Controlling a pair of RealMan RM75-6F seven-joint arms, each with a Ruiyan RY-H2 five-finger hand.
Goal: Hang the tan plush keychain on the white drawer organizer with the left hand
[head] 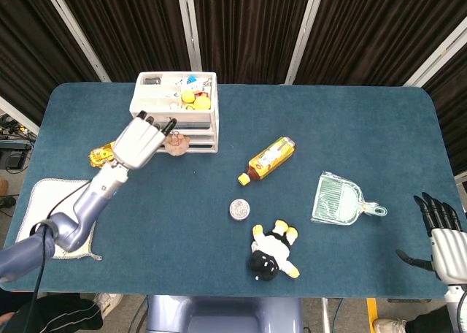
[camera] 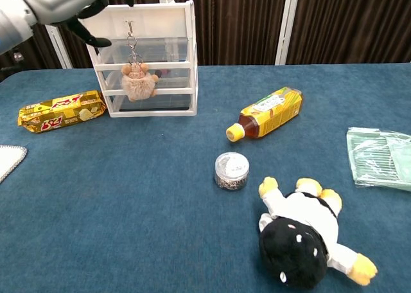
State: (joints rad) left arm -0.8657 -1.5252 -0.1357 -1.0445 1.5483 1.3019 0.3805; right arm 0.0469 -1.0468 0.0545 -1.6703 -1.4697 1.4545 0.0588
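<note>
The tan plush keychain [camera: 139,82] hangs by its metal clasp from the upper front of the white drawer organizer [camera: 168,49], dangling against the drawer fronts; from the head view it shows as a tan lump [head: 176,143] at the organizer [head: 175,110] front. My left hand [head: 139,139] hovers just left of the keychain with fingers spread, holding nothing; in the chest view it [camera: 58,0] is at the top left, above and clear of the clasp. My right hand [head: 440,227] hovers open over the table's right front corner.
A yellow snack bar [camera: 61,110] lies left of the organizer. A tea bottle [camera: 268,112], a small round tin [camera: 231,169], a black-and-white plush [camera: 302,232] and a clear dustpan [camera: 380,157] lie to the right. A white cloth [head: 51,220] is at the left edge.
</note>
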